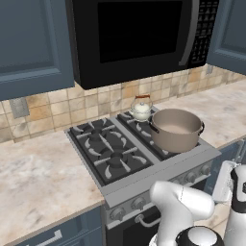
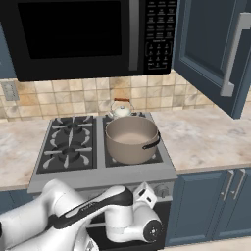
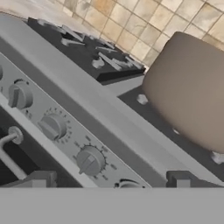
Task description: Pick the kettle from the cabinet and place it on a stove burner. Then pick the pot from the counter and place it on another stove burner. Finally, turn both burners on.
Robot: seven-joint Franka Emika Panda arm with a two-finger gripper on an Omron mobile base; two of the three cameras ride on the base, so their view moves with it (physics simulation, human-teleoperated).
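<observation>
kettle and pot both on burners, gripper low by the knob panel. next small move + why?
Probably ease the open gripper forward onto the knob straight ahead, then close on it. The kettle sits on a rear burner and the pot on the front one, so only the burners remain; the fingertips flank that knob but stand short of the stove panel.

silver knob panel (image 3: 65, 127) of the stove (image 3: 105, 100) runs diagonally, with three round knobs (image 3: 89, 160) in a row. above it, black cast-iron grates (image 3: 87, 48). the taupe pot (image 3: 190, 89) sits on the grate at right. beige tiled backsplash (image 3: 144, 24) behind. two dark fingertips (image 3: 178, 179) stand wide apart at bottom.
</observation>
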